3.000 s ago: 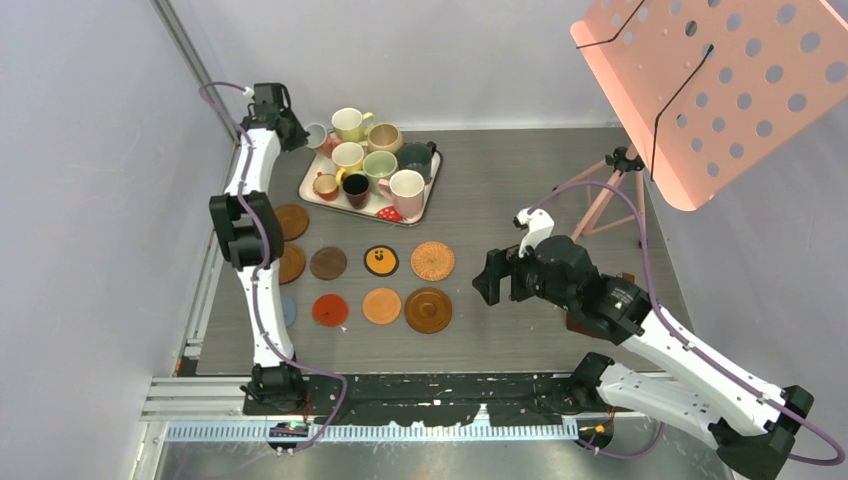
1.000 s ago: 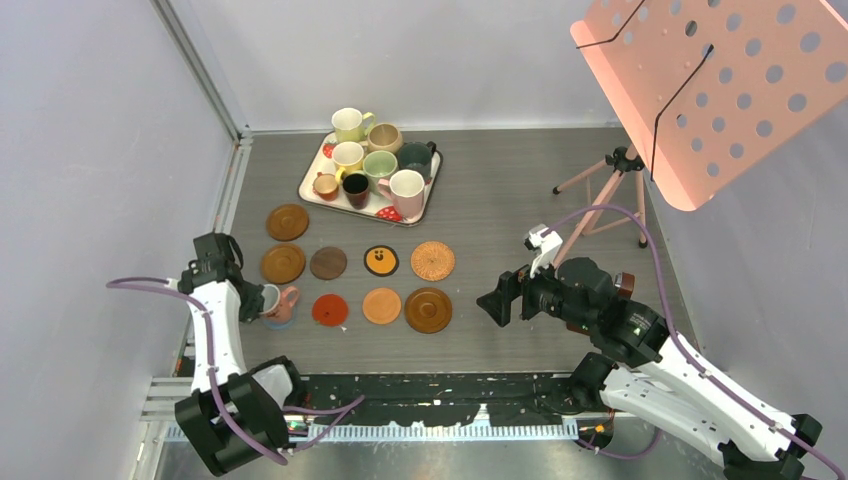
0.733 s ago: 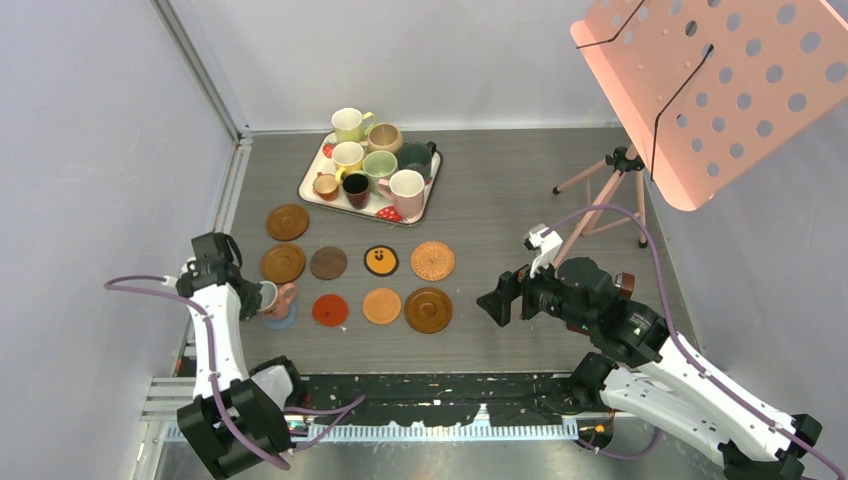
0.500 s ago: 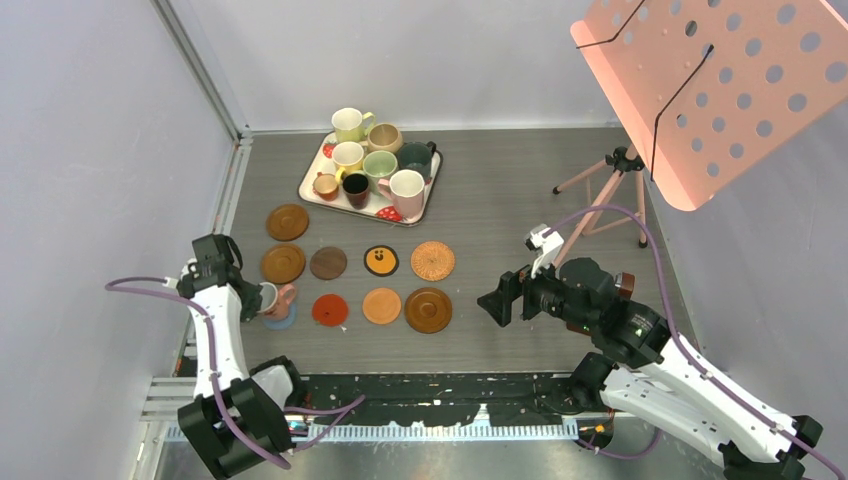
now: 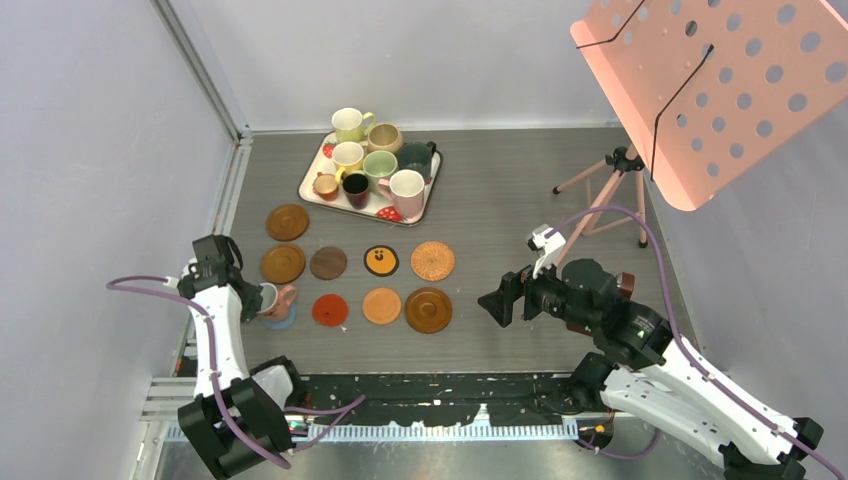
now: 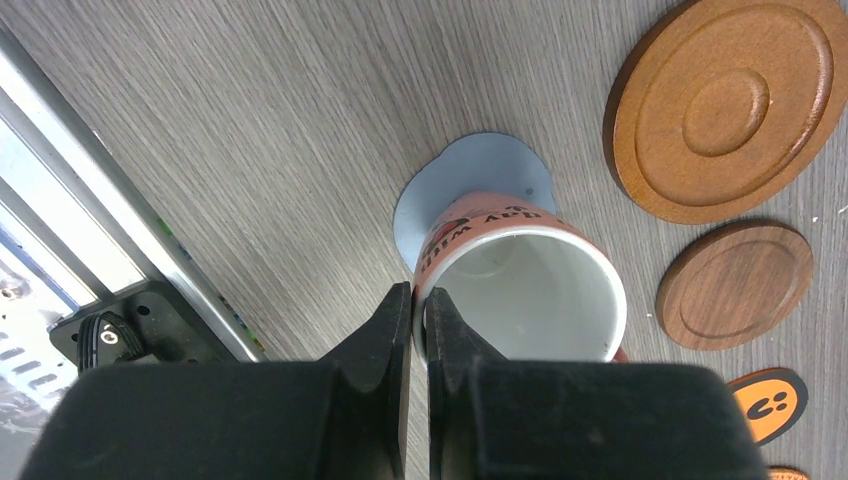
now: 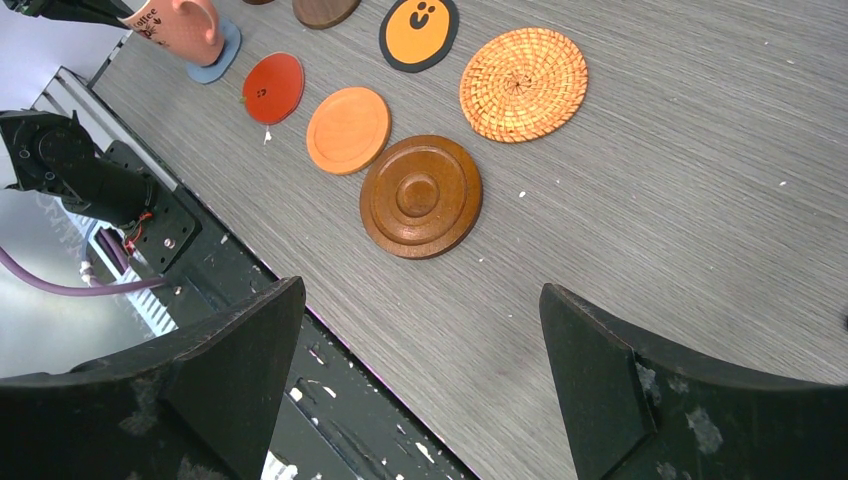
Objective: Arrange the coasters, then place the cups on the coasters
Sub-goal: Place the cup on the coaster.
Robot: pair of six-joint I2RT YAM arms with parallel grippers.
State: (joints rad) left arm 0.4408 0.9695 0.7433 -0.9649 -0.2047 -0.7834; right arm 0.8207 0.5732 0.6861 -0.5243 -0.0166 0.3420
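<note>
done laying out nine coasters (image 5: 328,263). got one pink cup (image 6: 520,290) onto the blue-grey coaster (image 6: 470,175) at 7 o'clock, with left gripper (image 6: 420,310) clamped on its rim and right gripper (image 7: 422,290) spread wide, empty. left to move: eight cups (image 5: 406,186) on tray (image 5: 430,195) at 12 o'clock.

The left tool (image 6: 418,300) has carried the pink cup (image 6: 520,290) from the tray (image 5: 308,181) onto the blue-grey coaster (image 6: 478,166).

My left arm (image 5: 213,340) and right arm (image 5: 692,385): white links, black joints; purple cables (image 5: 140,281) alongside; my left gripper (image 6: 418,293) matte black.
</note>
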